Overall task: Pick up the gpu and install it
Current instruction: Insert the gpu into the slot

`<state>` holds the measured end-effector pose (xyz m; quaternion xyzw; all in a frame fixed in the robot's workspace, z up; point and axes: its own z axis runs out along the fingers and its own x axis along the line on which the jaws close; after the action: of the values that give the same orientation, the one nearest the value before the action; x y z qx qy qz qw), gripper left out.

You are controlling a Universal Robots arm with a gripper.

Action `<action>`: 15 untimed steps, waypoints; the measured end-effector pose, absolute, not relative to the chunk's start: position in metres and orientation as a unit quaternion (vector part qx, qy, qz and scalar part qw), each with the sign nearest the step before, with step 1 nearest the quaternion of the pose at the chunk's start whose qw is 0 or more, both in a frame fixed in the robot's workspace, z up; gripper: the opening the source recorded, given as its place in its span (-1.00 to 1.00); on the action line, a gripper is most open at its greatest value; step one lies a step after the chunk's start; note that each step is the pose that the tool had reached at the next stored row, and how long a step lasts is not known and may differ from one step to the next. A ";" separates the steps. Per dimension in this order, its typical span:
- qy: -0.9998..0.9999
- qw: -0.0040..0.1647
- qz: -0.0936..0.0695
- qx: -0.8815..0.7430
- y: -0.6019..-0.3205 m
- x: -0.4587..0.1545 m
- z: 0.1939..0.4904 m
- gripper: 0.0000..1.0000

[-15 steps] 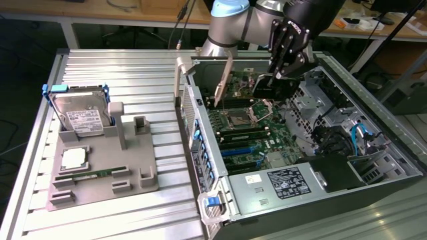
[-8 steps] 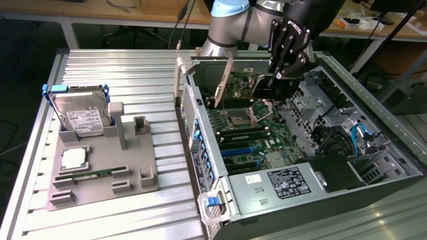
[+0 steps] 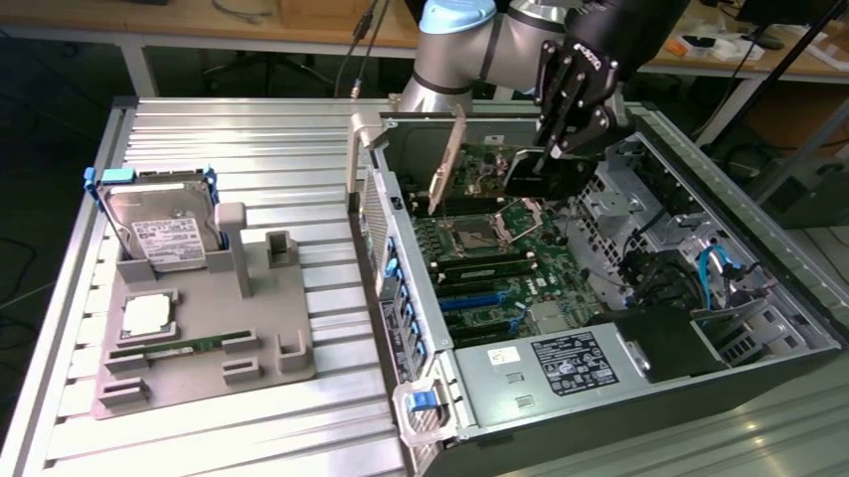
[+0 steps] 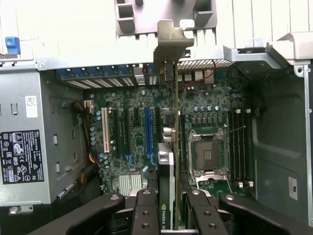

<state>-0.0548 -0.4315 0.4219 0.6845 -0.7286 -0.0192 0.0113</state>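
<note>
The ribbed metal table (image 3: 239, 129) carries everything. In the exterior view the open computer case (image 3: 776, 283) lies toward three o'clock and the grey parts tray (image 3: 265, 338) toward nine o'clock. The motherboard (image 3: 498, 268) lies flat on the case floor.

My claw (image 4: 168, 200) is closed to a narrow gap, and its fingers (image 4: 145, 205) pinch the gpu (image 4: 165, 164) by its two faces. The card hangs edge-on above the board, not yet seated, with its silver bracket reaching toward the case's rear wall. In the exterior view I hold it near the board's twelve o'clock end. From my wrist camera it lines up between the blue slot (image 4: 147, 132) and the CPU socket (image 4: 208, 154).

The socket worries me most. It sits open just beside the card's line, so I judge that a descent off to that side could strike it. A slight tilt would jam the card's edge across a slot mouth, and the bracket could snag on the rear wall. My hold is near one end, so a firm push might pivot the card.
</note>
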 end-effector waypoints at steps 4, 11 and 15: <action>-0.729 0.011 -0.019 0.685 -0.432 -0.053 0.420 -0.47; -0.728 0.011 -0.019 0.685 -0.433 -0.053 0.415 -0.47; -0.728 0.011 -0.019 0.685 -0.433 -0.053 0.415 -0.47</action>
<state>-0.0527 -0.4327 0.4146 0.6850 -0.7282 -0.0191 0.0115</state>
